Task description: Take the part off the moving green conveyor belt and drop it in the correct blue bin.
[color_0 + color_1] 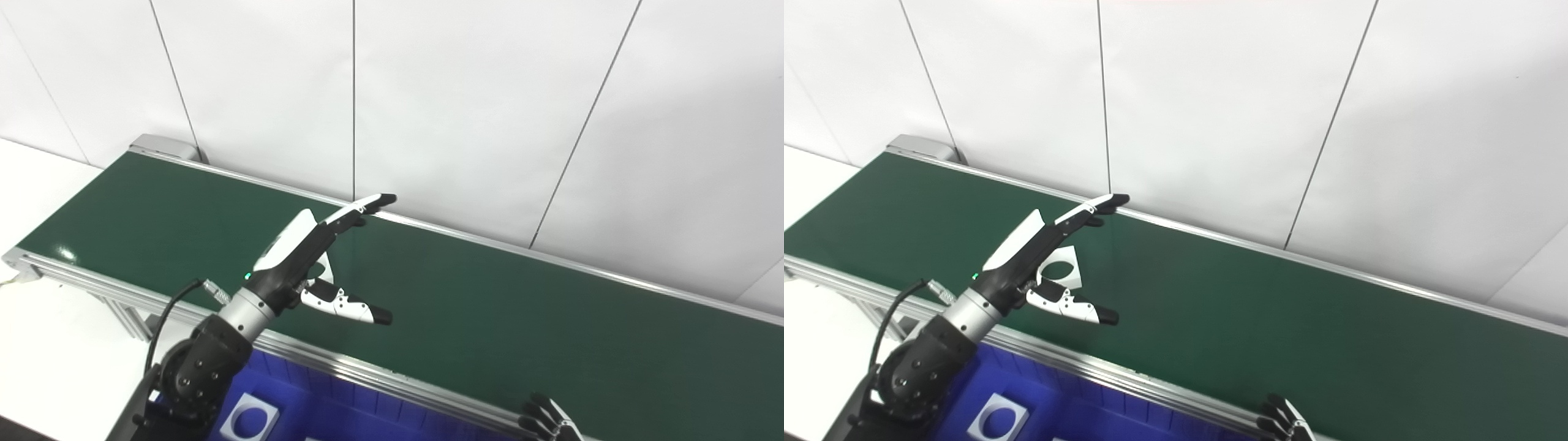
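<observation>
A flat white part with a round hole lies on the green conveyor belt. My left hand hovers over it, open, fingers stretched toward the far rail and thumb spread below. In the left eye view my left hand hides most of the part. Only the fingertips of my right hand show at the bottom edge, near the belt's front rail; it also shows in the right eye view. I cannot tell if it is open or shut.
A blue bin sits below the belt's front rail, holding another white part with a round hole. The belt's metal rails run along both sides. A white panelled wall stands right behind the belt.
</observation>
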Controlling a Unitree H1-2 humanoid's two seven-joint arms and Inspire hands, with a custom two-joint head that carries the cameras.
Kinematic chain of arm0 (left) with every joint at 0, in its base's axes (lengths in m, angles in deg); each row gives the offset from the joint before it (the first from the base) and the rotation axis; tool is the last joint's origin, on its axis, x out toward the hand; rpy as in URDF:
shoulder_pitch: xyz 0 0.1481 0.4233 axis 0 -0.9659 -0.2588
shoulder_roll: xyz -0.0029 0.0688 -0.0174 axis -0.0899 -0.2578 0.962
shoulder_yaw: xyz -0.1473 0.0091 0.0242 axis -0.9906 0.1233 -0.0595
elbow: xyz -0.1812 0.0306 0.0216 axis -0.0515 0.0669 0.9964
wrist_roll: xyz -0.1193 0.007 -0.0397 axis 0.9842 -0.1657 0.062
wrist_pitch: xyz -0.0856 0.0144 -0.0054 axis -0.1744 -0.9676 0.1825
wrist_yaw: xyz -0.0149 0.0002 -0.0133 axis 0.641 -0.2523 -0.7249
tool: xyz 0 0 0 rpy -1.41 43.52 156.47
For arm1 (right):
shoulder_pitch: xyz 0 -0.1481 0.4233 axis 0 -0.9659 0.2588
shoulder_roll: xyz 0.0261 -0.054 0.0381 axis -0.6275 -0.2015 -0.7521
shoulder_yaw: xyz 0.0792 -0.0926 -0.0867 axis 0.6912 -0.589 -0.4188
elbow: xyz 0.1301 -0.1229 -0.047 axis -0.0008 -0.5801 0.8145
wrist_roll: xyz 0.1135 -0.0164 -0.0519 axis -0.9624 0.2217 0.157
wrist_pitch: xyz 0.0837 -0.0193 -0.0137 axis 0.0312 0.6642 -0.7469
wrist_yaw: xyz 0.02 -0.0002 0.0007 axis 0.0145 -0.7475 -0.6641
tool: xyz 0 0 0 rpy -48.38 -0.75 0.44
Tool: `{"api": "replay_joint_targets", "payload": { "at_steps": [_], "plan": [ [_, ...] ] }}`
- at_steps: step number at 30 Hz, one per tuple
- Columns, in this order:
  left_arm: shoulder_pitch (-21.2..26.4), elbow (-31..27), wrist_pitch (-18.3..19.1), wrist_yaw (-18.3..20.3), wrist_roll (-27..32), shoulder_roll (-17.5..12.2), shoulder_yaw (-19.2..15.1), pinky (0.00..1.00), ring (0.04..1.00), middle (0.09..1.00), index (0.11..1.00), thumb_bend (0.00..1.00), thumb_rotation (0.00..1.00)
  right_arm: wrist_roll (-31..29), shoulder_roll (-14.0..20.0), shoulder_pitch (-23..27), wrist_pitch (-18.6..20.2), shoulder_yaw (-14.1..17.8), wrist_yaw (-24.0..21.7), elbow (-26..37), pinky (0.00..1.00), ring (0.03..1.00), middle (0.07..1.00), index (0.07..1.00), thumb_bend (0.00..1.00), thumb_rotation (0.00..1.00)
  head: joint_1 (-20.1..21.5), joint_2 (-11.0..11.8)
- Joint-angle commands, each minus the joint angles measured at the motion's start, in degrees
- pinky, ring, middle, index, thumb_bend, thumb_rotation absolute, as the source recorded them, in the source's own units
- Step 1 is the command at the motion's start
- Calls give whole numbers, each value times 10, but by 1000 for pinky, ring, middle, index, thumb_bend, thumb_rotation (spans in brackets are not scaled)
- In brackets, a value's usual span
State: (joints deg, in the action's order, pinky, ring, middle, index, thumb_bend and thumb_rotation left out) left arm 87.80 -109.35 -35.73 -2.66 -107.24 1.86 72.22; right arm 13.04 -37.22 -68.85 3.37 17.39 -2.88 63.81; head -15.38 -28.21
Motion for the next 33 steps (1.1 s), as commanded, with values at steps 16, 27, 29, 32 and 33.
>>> {"api": "replay_joint_targets", "payload": {
  "at_steps": [16,27,29,32,33],
  "plan": [
    [98,105,109,-5,-193,-35,53,886,964,962,917,802,205,-2,-4,6,-40,1,-1,5,689,790,834,873,494,706,-2,0],
    [112,154,190,14,-289,-20,92,975,1000,977,932,804,220,-9,-5,4,-38,1,-2,7,701,797,836,878,487,688,-1,-3],
    [112,160,203,21,-296,-18,99,979,1000,967,929,811,212,-9,-5,4,-38,1,-3,8,702,797,835,878,486,686,-1,-4],
    [112,169,211,27,-307,-20,112,980,989,961,924,818,224,-12,-5,3,-39,1,-4,10,700,795,834,878,487,684,-1,-5],
    [111,172,212,26,-311,-20,117,975,984,957,921,821,222,-13,-6,2,-40,1,-4,10,699,794,833,878,489,686,0,-6]
  ]
}}
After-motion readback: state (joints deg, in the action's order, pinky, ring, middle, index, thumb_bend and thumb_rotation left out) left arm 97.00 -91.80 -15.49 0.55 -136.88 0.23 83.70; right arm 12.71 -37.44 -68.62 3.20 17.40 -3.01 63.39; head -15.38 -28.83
